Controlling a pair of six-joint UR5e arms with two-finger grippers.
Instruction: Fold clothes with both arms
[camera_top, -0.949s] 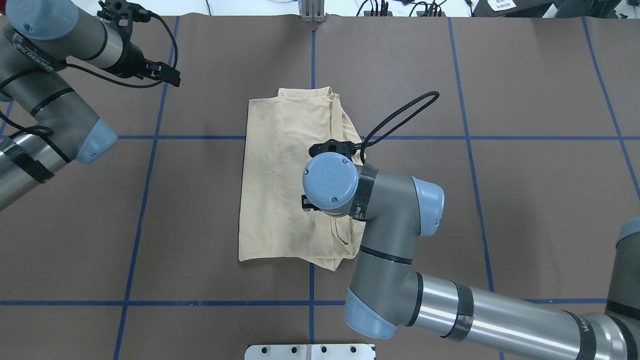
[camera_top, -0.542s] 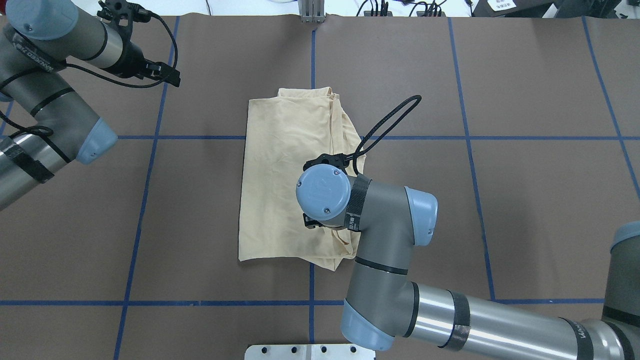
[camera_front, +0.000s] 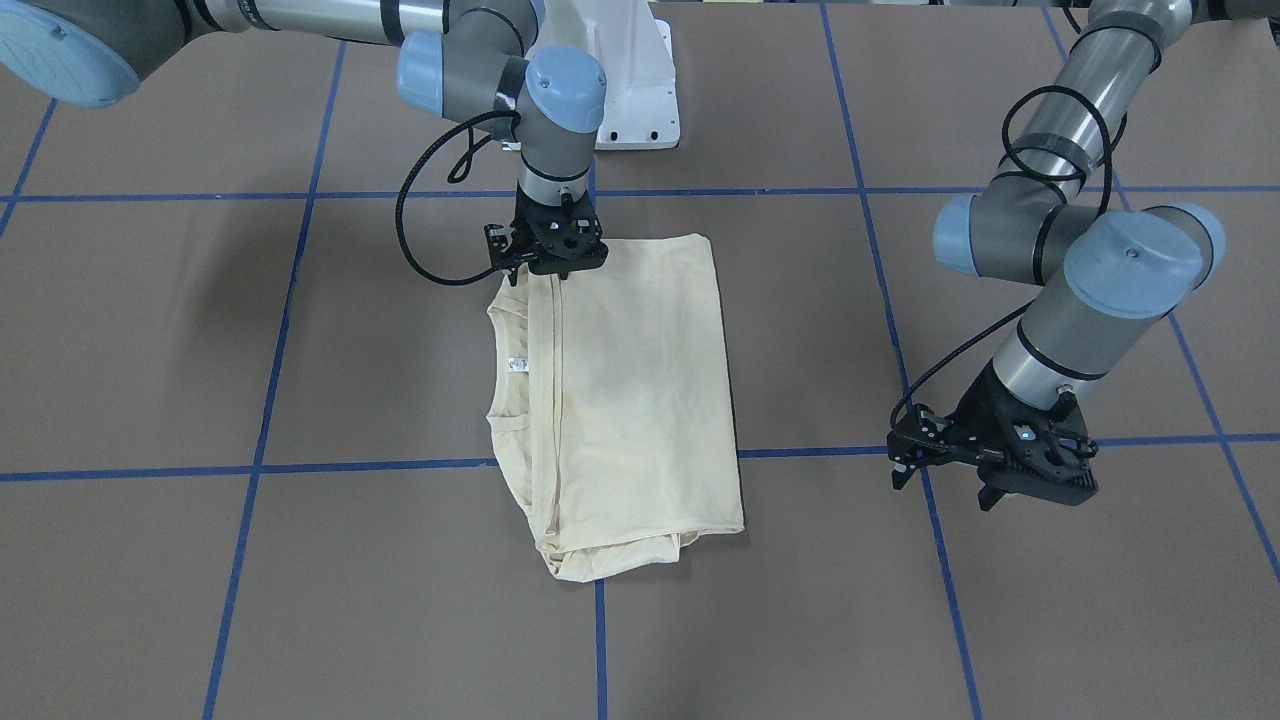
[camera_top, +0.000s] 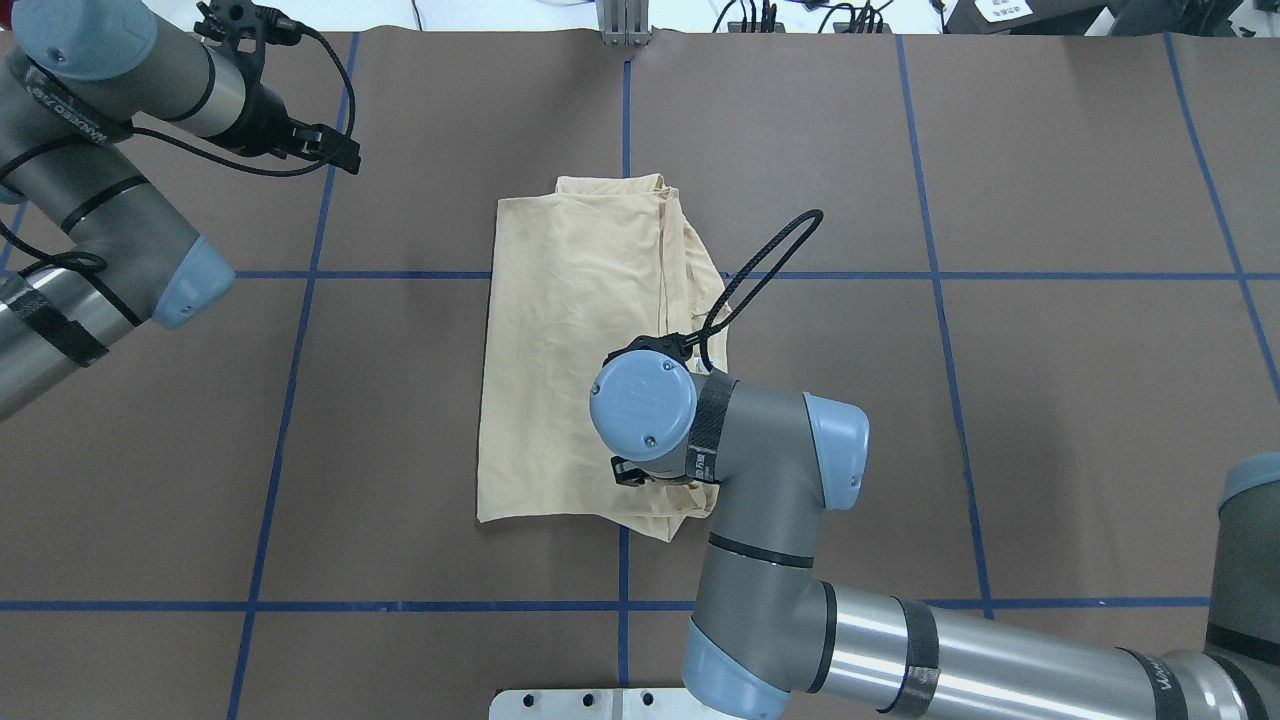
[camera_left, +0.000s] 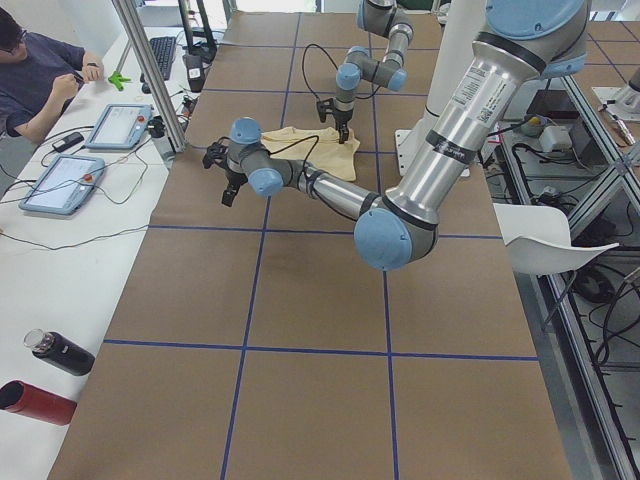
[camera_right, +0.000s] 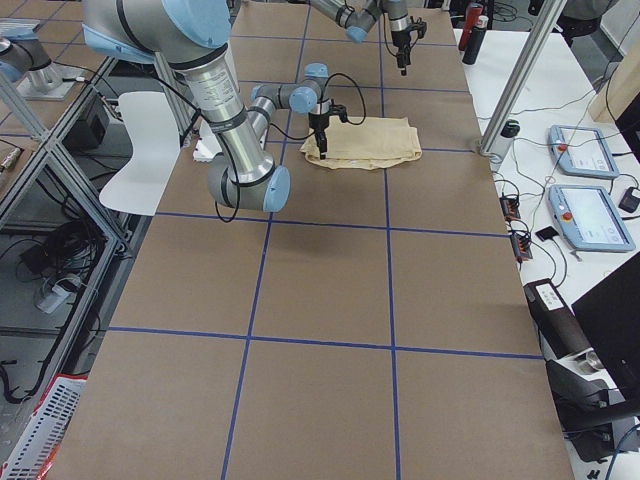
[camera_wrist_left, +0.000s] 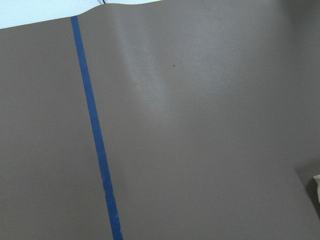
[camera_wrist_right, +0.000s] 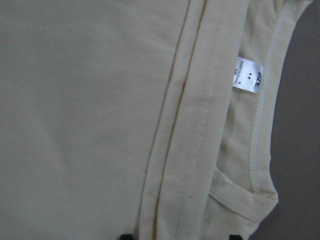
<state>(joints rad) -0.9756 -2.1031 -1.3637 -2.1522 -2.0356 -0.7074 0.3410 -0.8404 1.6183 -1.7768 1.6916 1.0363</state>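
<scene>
Front-facing view: the right gripper (camera_front: 550, 265), jaws apart, hangs at the upper left corner of the folded T-shirt (camera_front: 640, 390). The shirt lies mid-frame, its long axis top to bottom. The left gripper (camera_front: 975, 470), also parted, is well apart on the right.

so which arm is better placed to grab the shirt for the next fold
Right: the right arm hangs over an edge of the shirt, while the left arm is off over bare table.
</scene>
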